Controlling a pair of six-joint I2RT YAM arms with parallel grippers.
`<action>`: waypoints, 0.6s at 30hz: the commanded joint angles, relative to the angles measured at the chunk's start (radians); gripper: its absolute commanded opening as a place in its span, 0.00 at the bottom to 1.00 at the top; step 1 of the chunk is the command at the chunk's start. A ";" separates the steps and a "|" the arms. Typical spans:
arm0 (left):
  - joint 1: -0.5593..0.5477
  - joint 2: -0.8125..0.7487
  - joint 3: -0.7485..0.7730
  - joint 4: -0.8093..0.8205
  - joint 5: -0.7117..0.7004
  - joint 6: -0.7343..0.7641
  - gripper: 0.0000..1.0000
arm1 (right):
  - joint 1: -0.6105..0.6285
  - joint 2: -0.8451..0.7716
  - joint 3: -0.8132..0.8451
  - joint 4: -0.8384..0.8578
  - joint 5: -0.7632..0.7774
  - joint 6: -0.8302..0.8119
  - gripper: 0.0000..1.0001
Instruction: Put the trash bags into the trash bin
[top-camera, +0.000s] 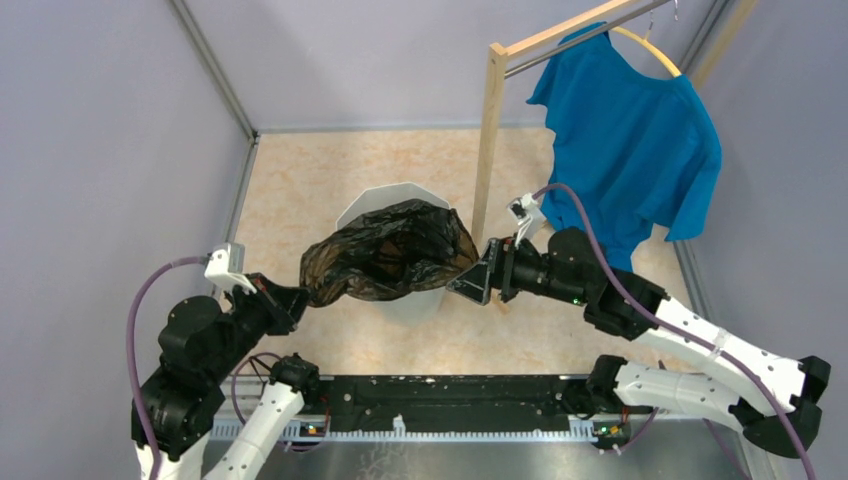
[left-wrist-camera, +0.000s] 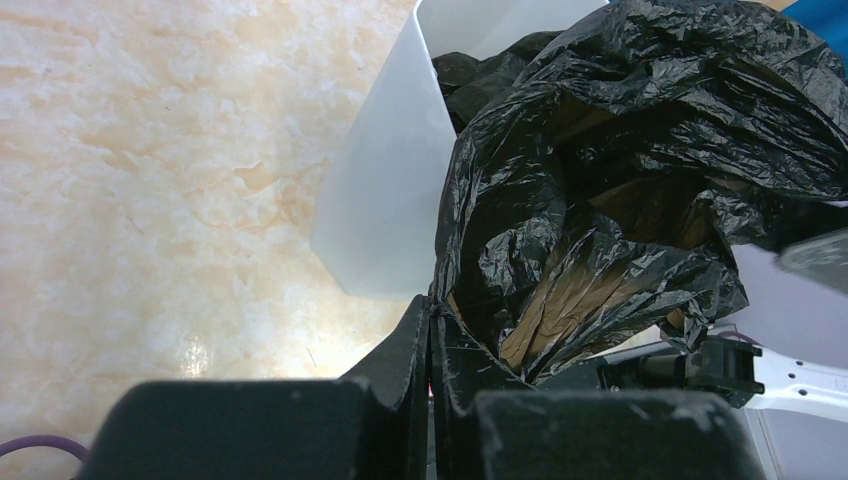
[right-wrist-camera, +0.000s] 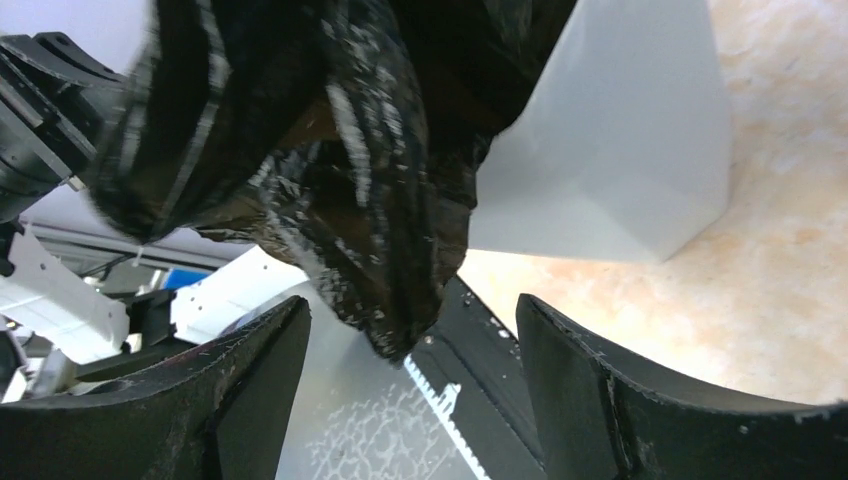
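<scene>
The black trash bag (top-camera: 385, 250) is draped over the mouth of the white trash bin (top-camera: 378, 203), bulging past its near-left rim. My left gripper (top-camera: 297, 302) is shut on the bag's left corner; in the left wrist view the jaws (left-wrist-camera: 432, 318) pinch the black plastic (left-wrist-camera: 620, 180) next to the bin wall (left-wrist-camera: 385, 200). My right gripper (top-camera: 474, 280) is open just right of the bag. In the right wrist view a hanging fold of the bag (right-wrist-camera: 380, 230) dangles between the spread fingers (right-wrist-camera: 270, 350) without touching them, with the bin (right-wrist-camera: 620, 150) behind it.
A wooden rack post (top-camera: 489, 140) stands just right of the bin, with a blue shirt (top-camera: 630, 150) hanging from it at the back right. Grey walls close in both sides. The metal base rail (top-camera: 440, 400) runs along the near edge.
</scene>
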 joint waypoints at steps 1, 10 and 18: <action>-0.001 -0.007 -0.012 0.063 0.028 -0.022 0.05 | -0.004 -0.018 -0.042 0.273 -0.054 0.097 0.75; -0.001 -0.007 -0.025 0.075 0.014 -0.021 0.05 | -0.004 -0.032 -0.046 0.236 0.026 0.051 0.30; -0.002 0.011 -0.037 0.065 -0.030 -0.003 0.13 | -0.004 0.014 0.110 -0.157 -0.051 -0.196 0.00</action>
